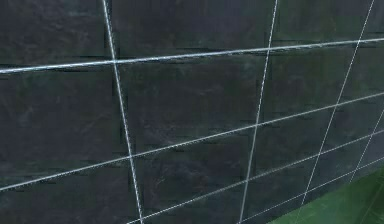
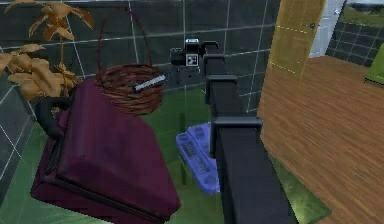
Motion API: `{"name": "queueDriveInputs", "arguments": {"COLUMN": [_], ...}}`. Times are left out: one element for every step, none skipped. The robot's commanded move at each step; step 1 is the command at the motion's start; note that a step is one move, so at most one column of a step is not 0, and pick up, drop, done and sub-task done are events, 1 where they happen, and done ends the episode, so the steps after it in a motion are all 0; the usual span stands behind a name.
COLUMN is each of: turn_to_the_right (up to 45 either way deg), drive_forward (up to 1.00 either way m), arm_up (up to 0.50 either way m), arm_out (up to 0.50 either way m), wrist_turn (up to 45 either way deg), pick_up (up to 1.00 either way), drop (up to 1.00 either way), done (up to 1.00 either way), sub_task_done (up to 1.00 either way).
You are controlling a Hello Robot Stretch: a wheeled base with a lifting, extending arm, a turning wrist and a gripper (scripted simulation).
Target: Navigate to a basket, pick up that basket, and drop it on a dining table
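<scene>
Arm side view: hand [image 2: 148,84] hold unclear

Dk tiled wall [image 1: 190,100], wood floor [image 2: 330,130], green floor patch [image 2: 300,205], maroon case [image 2: 100,150]

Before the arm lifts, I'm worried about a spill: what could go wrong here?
The basket sits behind a maroon case near the gripper; a poor hold could tip it onto the blue item on the floor. Lifting may brush it against the orange-leaved plant. The tiled wall looks close ahead, so turning may be tight.
</scene>
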Motion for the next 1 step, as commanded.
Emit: {"name": "queueDriveInputs", "arguments": {"turn_to_the_right": [0.0], "drive_forward": [0.0], "arm_up": [0.0], "arm_out": [0.0], "wrist_turn": [21.0], "pick_up": [0.0], "drop": [0.0], "done": [0.0], "sub_task_done": [0.0]}}
